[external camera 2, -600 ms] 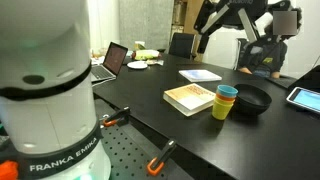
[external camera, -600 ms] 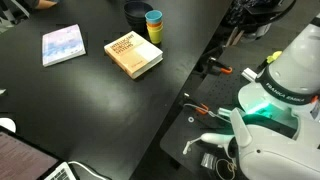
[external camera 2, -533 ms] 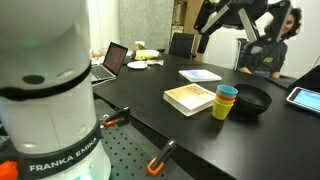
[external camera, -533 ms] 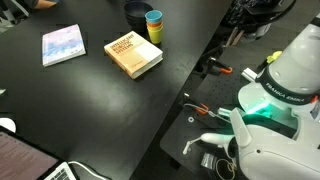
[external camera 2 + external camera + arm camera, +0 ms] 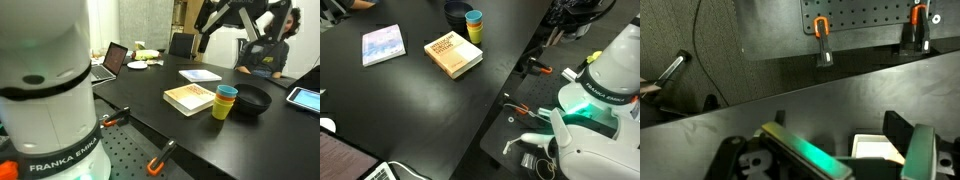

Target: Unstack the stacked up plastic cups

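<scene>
Nothing on the table (image 5: pixel 410 110) has shifted: the cups (image 5: pixel 473 25) sit nested in one stack, teal on top, just beside the bowl (image 5: pixel 456 12) and near the book (image 5: pixel 453 54). The gripper (image 5: pixel 830 150), well apart from them high above the table, has its fingers spread wide and holds nothing. It should likely come down on the teal rim and lift straight up. The bowl crowds one side; bare table toward the edge leaves room for setting cups down.
</scene>
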You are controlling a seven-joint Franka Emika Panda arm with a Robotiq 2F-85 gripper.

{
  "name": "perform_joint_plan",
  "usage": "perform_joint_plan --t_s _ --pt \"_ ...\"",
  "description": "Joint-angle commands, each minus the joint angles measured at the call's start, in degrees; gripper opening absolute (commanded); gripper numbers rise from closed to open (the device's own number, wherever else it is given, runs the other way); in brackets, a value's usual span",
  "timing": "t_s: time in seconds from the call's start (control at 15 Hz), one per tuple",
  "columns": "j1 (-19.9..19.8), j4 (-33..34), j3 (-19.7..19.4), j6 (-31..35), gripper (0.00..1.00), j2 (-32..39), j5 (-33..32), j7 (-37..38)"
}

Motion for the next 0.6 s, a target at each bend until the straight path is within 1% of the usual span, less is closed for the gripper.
perform_joint_plan --t_s 0.0,0.07,0.13,0.27,0.4,0.53 --pt "-0.4 2.2 1.9 -2.5 1.00 1.0 -1.5 1.1" --pt "0.1 3.1 2.3 -2.2 1.00 1.8 -1.7 1.1" --pt "0.6 5.2 4.2 -2.0 1.00 5.2 -3.1 2.8" --pt "0.6 8.2 6.1 -0.7 1.00 9.1 -5.6 5.0" --pt "0.7 11.4 7.3 1.9 1.00 13.4 -6.9 7.8" --pt "0.6 14.7 7.9 6.5 1.00 19.2 -7.3 10.8"
